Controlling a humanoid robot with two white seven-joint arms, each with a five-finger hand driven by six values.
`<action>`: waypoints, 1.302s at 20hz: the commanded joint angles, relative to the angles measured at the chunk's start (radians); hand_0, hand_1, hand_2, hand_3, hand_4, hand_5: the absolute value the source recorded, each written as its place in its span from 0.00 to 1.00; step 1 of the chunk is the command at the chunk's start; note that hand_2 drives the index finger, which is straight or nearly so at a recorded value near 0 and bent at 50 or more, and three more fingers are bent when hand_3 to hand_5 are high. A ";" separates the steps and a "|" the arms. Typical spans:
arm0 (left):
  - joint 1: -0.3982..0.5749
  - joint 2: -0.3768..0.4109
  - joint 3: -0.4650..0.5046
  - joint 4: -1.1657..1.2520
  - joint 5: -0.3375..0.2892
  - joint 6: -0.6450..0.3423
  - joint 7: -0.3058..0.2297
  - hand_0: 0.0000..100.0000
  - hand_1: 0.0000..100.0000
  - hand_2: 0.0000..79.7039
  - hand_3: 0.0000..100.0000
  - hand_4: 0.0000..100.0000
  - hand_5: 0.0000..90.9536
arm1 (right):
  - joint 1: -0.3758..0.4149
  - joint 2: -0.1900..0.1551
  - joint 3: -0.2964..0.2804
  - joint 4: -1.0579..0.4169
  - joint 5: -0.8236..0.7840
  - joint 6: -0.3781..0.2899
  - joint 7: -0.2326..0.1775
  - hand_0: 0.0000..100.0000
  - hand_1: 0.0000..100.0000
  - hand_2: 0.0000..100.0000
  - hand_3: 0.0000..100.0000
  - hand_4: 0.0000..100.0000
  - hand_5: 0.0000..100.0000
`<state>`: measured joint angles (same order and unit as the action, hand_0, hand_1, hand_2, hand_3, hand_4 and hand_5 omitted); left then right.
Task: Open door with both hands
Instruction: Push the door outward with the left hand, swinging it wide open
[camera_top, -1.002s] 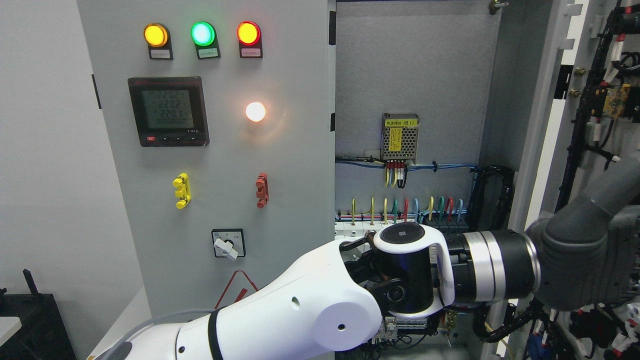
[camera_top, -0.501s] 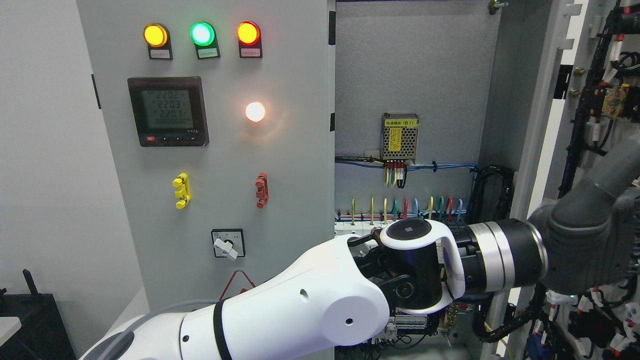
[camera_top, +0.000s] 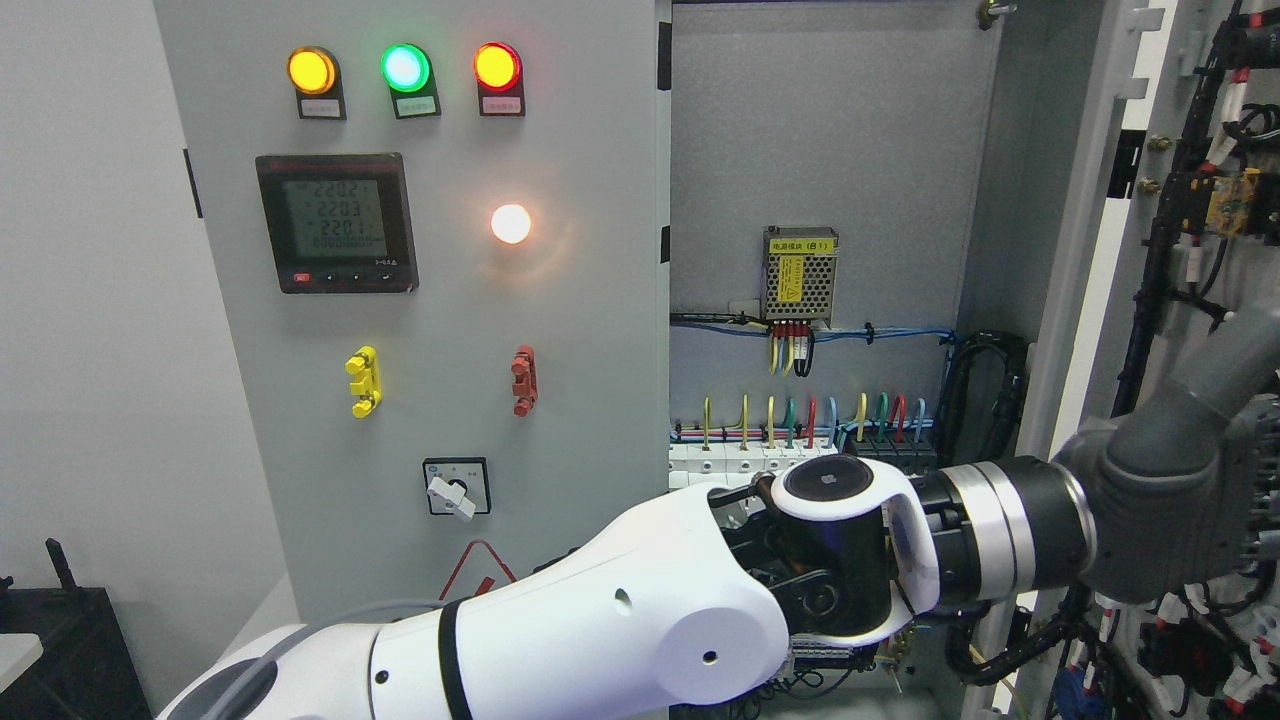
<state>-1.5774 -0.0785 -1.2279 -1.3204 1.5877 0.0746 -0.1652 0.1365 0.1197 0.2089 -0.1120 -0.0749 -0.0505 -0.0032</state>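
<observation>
Door (camera_top: 1100, 200) standing open at right edge, left hand (camera_top: 1170, 510) reaching across to it from lower left. Grey hand half cut off by frame, fingers hidden — can't tell grip. Right arm not showing. Three pilot lamps (camera_top: 404, 68) glowing on left panel (camera_top: 560, 400), one meter (camera_top: 336, 222).

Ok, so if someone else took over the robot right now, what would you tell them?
Left hand: its arm crosses from the lower left to the right door; whether it grips cannot be seen.
Right hand: not in view.
Right door: swung wide open, with wiring showing on its inner face. The cabinet interior is exposed.
Left door, the one with the lamps: looks shut.
Done: right door open.
Left: probably the left door, if it should open too.
</observation>
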 joint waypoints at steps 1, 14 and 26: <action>-0.003 -0.003 -0.054 -0.006 0.002 -0.007 0.026 0.00 0.00 0.00 0.00 0.03 0.00 | 0.000 0.000 0.000 0.000 0.001 0.000 -0.001 0.00 0.00 0.00 0.00 0.00 0.00; -0.006 -0.004 -0.053 -0.026 0.001 -0.007 0.027 0.00 0.00 0.00 0.00 0.03 0.00 | 0.000 0.000 0.000 0.000 0.000 0.000 0.000 0.00 0.00 0.00 0.00 0.00 0.00; 0.011 0.091 0.065 -0.025 -0.017 0.082 -0.066 0.00 0.00 0.00 0.00 0.03 0.00 | 0.000 0.000 0.001 0.000 0.000 0.000 0.000 0.00 0.00 0.00 0.00 0.00 0.00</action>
<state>-1.5882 -0.0626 -1.2323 -1.3408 1.5808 0.1314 -0.1884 0.1365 0.1197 0.2090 -0.1120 -0.0748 -0.0505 -0.0053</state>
